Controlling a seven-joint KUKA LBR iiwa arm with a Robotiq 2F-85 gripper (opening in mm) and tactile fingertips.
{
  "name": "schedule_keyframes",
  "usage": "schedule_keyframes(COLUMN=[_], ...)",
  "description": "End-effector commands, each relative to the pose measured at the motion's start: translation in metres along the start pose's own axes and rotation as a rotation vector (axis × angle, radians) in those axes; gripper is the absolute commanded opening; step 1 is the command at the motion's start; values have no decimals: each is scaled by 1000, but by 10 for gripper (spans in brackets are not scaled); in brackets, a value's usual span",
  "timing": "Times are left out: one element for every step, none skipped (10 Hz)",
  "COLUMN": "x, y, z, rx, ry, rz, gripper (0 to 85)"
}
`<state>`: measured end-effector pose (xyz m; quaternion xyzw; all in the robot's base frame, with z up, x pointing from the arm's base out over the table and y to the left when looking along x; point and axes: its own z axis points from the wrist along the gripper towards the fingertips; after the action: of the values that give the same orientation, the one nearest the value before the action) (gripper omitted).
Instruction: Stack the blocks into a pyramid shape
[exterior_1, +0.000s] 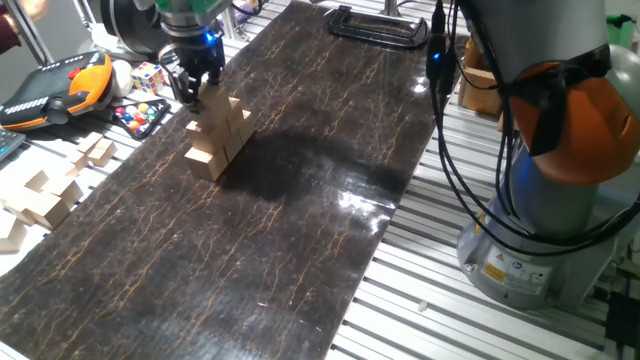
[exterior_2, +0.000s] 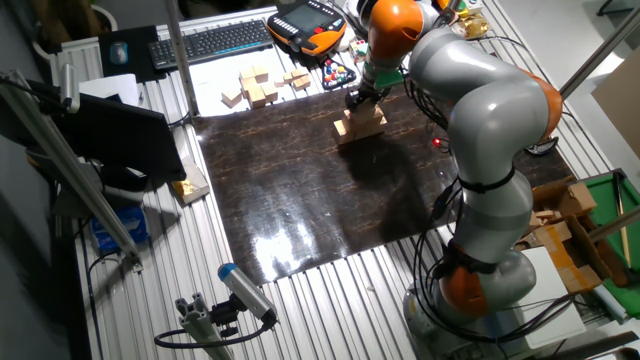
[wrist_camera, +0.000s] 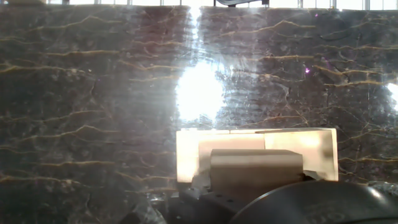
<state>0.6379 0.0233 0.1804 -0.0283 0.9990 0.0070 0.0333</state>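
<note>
Atop pyramid shape (exterior_1: 218, 136), fingers (exterior_1: 192, 92) hold the top block.

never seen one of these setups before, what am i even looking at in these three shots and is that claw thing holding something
It is one robot arm, grey with orange joints, bolted beside a table with a dark marbled mat. Two pictures come from fixed cameras on different sides of the table. The third comes from a camera on the arm's hand, looking down along its fingers. On the mat stands a stepped stack of tan wooden cubes, the pyramid. The gripper, the two-fingered claw, hangs at its top. It grips the top cube and has not let go yet. Off the mat lie loose wooden pieces, a puzzle cube and an orange handheld controller.
</note>
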Motion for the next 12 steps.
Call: schedule_keyframes(x=[0,0,0,0,0,0,0,-1,-4,-6,-8,-9], y=[0,0,0,0,0,0,0,2,-1,-5,-10,-13], z=[0,0,0,0,0,0,0,0,-2,-3,-2,0], rx=[-3,-1,1,-1,4,15,19,8,13,18,11,11], ry=[-2,-5,-5,-3,-8,-9,-8,-6,-2,-4,-4,-4], rz=[3,9,17,20,18,3,-8,-7,-13,-21,-24,-29], gripper=[7,7,7,7,7,7,7,7,7,7,7,7])
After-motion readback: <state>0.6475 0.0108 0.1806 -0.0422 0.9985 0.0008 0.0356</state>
